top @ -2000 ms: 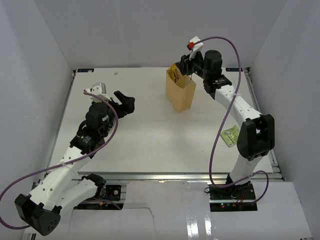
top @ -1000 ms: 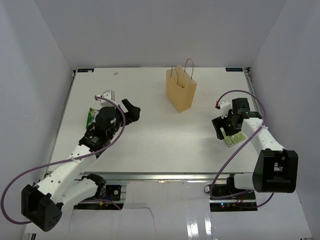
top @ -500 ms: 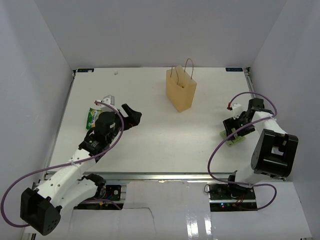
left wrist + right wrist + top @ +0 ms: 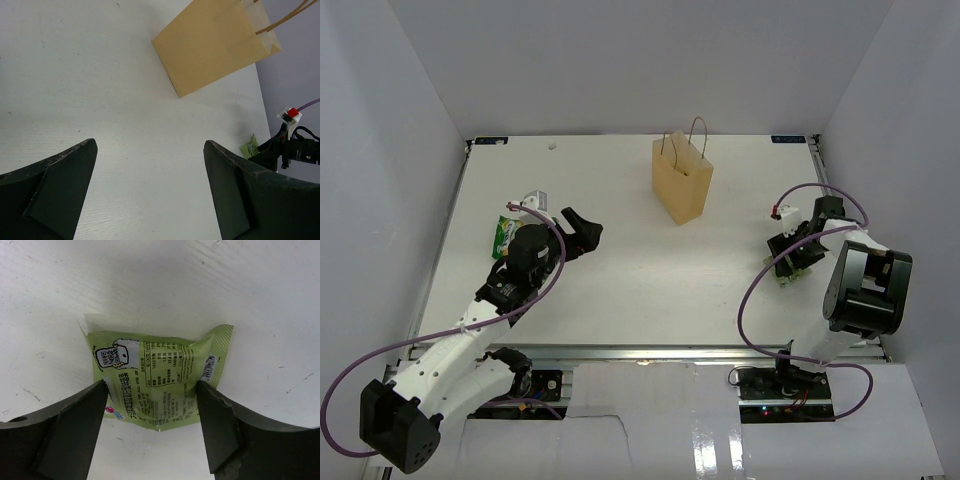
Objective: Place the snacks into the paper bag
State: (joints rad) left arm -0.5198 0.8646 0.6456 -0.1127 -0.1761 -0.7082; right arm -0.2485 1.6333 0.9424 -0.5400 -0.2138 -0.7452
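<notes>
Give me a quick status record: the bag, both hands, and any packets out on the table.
paper bag: upright, far centre of table; contents not visible
left hand: open, empty, above bare table, facing the bag
right hand: open, fingers straddling a green packet
right green packet: lying on table under right hand
left green packet: on table beside left arm, partly hidden
packets seen outside bag: two
</notes>
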